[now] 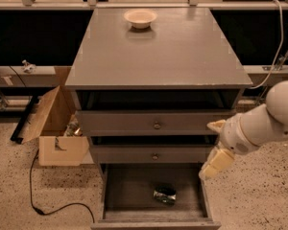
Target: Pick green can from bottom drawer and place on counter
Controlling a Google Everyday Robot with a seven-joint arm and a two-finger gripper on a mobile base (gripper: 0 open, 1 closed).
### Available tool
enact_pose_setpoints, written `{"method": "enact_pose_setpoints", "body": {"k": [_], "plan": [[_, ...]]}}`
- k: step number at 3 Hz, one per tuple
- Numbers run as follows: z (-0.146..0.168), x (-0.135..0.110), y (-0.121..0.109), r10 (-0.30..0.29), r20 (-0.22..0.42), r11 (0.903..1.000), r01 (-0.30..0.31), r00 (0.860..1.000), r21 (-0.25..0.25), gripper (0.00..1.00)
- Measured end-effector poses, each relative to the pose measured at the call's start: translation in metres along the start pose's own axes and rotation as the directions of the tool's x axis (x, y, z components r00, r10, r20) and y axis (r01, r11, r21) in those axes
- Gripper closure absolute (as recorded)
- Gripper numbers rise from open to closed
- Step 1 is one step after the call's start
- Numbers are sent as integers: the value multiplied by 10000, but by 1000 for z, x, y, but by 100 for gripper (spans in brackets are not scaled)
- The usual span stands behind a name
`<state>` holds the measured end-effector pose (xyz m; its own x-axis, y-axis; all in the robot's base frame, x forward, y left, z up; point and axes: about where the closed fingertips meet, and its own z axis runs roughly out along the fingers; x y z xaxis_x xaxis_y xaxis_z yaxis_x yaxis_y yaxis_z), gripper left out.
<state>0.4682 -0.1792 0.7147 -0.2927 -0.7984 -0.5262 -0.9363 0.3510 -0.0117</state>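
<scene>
**Camera view: jaws wide apart and empty beside the open drawer**

My jaws hang off the right front corner of the cabinet, about level with the middle drawer (153, 153). They are spread wide and hold nothing. My upper fingertip (215, 125) sits by the right end of the top drawer (156, 122). The lower one slants down toward the right wall of the drawer (129, 186), which is pulled fully out. My arm (273, 111) reaches in behind them from the right.

The can (164, 194) lies on its side on the drawer's dark floor, below my jaws and to their left. It is well apart from them, and near the drawer's middle.

Above my jaws and to their left stretches the table (158, 61). A bowl (140, 18) stands near its far edge, far beyond my jaws.

Far left of my jaws, past the cabinet, an open cardboard box (57, 138) sits on the speckled floor. A black cable (48, 209) curls in front of the box.
</scene>
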Motion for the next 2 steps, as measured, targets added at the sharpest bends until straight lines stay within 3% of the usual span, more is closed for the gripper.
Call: {"method": "enact_pose_setpoints", "body": {"k": [1, 2], "plan": [[59, 71, -5, -116, 128, 9999, 115, 9999, 80, 0], [95, 102, -11, -247, 256, 9993, 240, 9994, 269, 0]]}}
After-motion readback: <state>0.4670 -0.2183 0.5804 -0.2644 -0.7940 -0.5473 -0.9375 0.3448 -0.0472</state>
